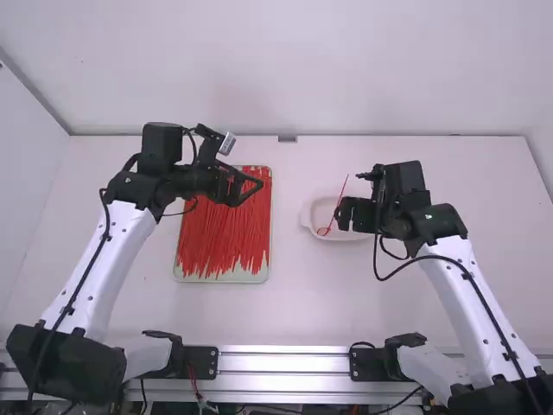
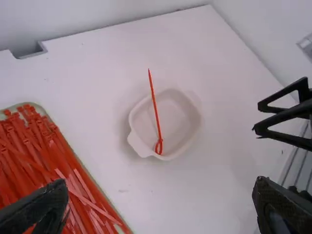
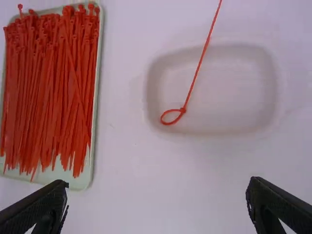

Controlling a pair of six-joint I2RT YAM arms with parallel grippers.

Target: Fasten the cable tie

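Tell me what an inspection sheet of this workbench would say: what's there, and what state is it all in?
Surface: white table.
Job's things: tray of loose red cable ties; one looped tie lying in the white dish, its tail sticking out past the rim.
Clutter: nothing seen.
Grippers: left gripper open over the tray's far end; right gripper open over the dish; both hold nothing.
Cables: black cables run along both arms.
Surroundings: white walls; metal rail at the near edge.

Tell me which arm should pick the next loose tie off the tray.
Left. The left gripper, open, hangs over the tray of red cable ties; the right gripper is over at the white dish.
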